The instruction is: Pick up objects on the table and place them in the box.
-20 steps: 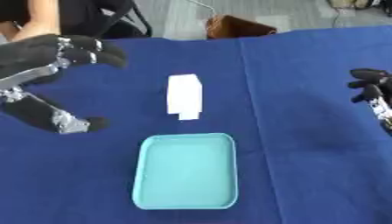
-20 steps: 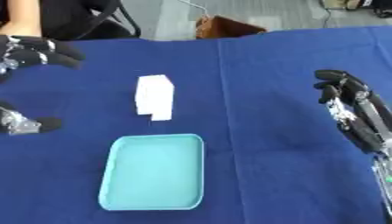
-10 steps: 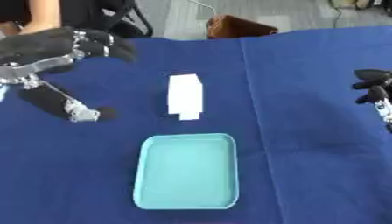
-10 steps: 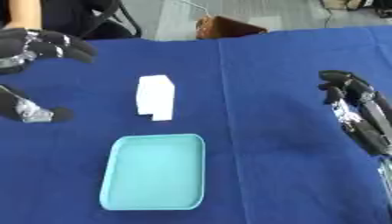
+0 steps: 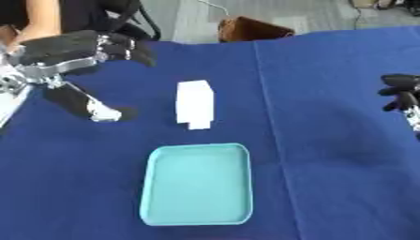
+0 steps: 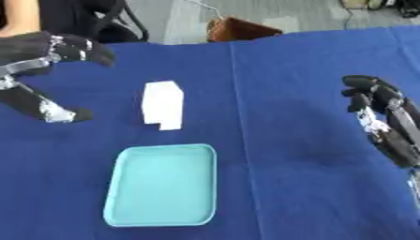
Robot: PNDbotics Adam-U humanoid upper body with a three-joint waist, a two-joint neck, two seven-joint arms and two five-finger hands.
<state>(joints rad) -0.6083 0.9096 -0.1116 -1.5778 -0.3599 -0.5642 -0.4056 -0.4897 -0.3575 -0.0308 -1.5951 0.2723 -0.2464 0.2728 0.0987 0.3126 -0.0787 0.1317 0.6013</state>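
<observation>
Matt blue cloth (image 5: 328, 140), smooth plastic teal tray (image 5: 197, 215).

- You have bare blue tablecloth (image 5: 328, 140) between the white box (image 5: 195, 104) and your right hand (image 6: 381, 112), a wide lane from that side.
- Your left hand (image 5: 70, 51) hangs spread open, left of the white box, with cloth showing between them.
- The teal tray (image 5: 197, 185) lies just in front of the box, blocking a low approach from the near edge.
- A brown object (image 5: 250, 29) sits beyond the far table edge.
</observation>
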